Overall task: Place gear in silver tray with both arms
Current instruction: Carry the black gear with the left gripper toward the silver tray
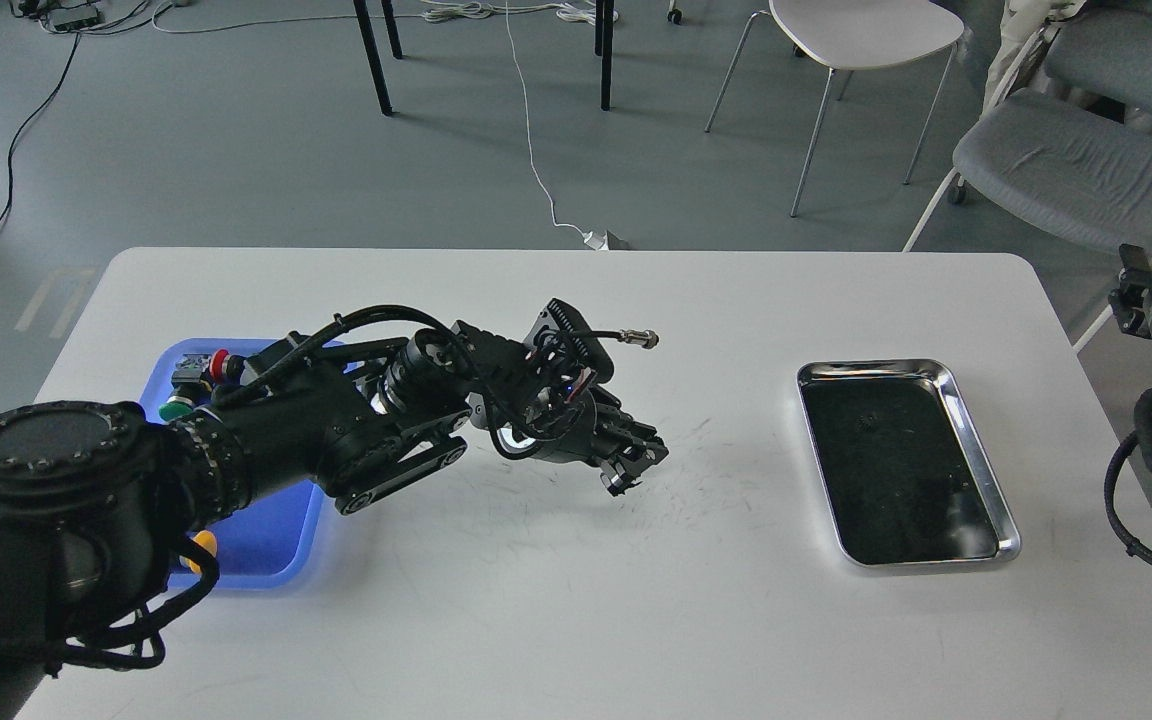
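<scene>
Left gripper (633, 463) hovers over bare table (556, 600), fingers too dark to tell whether they hold the gear (none visible). Silver tray (1006, 520) well right, looks empty. Risk: unseen gear drops short during handover.

No lettering, label, brand, number or sign can be read anywhere here: the white worktop (556, 600), the rectangular shiny steel tray (976, 440) on the right, the blue plastic tray (266, 540) on the left and the black arms all show none.
</scene>
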Controlling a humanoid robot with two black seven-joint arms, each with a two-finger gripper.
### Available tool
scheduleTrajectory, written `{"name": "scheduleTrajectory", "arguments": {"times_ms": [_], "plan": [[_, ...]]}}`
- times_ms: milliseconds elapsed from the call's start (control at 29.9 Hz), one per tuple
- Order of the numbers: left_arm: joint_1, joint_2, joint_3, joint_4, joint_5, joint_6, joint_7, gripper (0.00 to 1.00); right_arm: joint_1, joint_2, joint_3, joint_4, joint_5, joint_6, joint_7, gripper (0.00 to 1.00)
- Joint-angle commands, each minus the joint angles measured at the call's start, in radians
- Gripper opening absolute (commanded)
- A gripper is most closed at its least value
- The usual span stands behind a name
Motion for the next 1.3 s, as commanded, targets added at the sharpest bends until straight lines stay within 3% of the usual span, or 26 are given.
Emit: {"name": "scheduleTrajectory", "arguments": {"times_ms": [0,1037,1271], "plan": [[0.003,0.0,0.0,-0.003,-0.009,0.003,0.0,0.11,0.001,0.0,-0.002,0.001,-0.001,0.001,0.0,0.95],[0.067,0.0,-0.005,-0.076,-0.055,0.034,0.0,0.12,0.003,0.008,-0.005,0.0,-0.008,0.0,0.0,0.95],[0.072,0.0,-0.005,-0.076,-0.092,0.034,0.0,0.17,0.003,0.008,-0.02,0.0,-0.008,0.0,0.0,0.95]]}}
